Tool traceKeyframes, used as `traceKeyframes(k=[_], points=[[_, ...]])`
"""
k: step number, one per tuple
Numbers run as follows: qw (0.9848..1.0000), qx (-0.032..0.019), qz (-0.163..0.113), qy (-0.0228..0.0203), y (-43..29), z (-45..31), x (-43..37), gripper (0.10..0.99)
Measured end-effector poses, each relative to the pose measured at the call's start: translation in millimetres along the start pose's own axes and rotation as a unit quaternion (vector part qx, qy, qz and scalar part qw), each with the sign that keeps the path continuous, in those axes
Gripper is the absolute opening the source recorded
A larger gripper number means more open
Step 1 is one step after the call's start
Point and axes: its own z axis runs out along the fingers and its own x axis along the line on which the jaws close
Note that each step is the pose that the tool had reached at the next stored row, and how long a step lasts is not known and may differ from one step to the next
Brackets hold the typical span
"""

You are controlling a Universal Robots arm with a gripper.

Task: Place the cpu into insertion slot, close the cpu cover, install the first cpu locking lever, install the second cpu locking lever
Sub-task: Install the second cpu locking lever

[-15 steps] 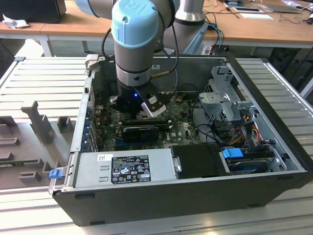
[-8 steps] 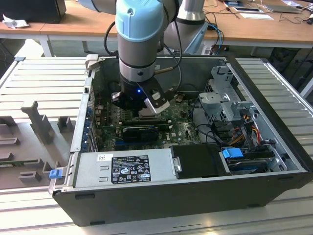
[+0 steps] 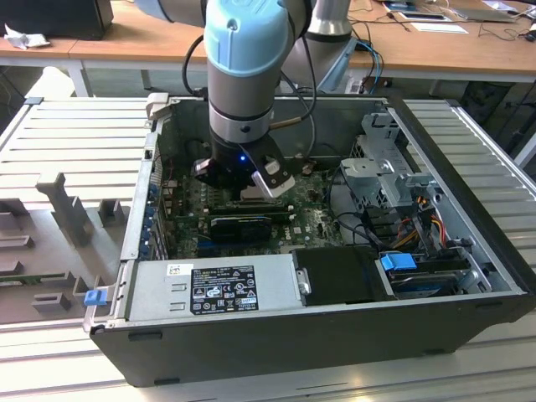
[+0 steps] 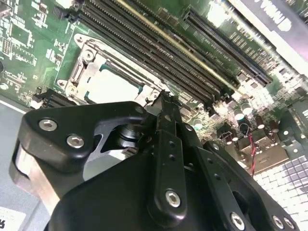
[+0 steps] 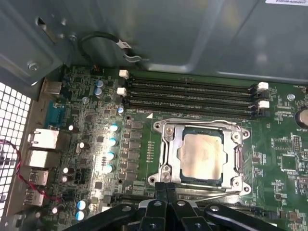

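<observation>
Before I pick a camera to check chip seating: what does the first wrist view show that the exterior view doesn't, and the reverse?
First wrist view: the pale silver square cpu lying in the metal-rimmed insertion slot, the thin silver cpu cover framing it, and the black memory slots. Exterior view: the whole dark computer case, its grey power supply and the blue-capped arm. Both: the green motherboard and the black gripper, fingers together.

no print can be made out: the label (image 3: pixel 224 289) on the power supply (image 3: pixel 209 285) in the exterior view carries white marks and lines too small to make out.
</observation>
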Motion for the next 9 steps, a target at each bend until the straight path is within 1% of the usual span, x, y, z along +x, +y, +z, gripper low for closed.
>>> traceKeyframes(k=[2,7,9], points=[[1.0,-0.0005,0.001,-0.0001,-2.4,-0.7,0.0,0.106],[1.0,-0.0034,0.002,0.0006,-3.4,-0.8,-3.5,0.106],[1.0,-0.0053,0.002,0.0005,-4.5,-1.1,-2.9,0.106]])
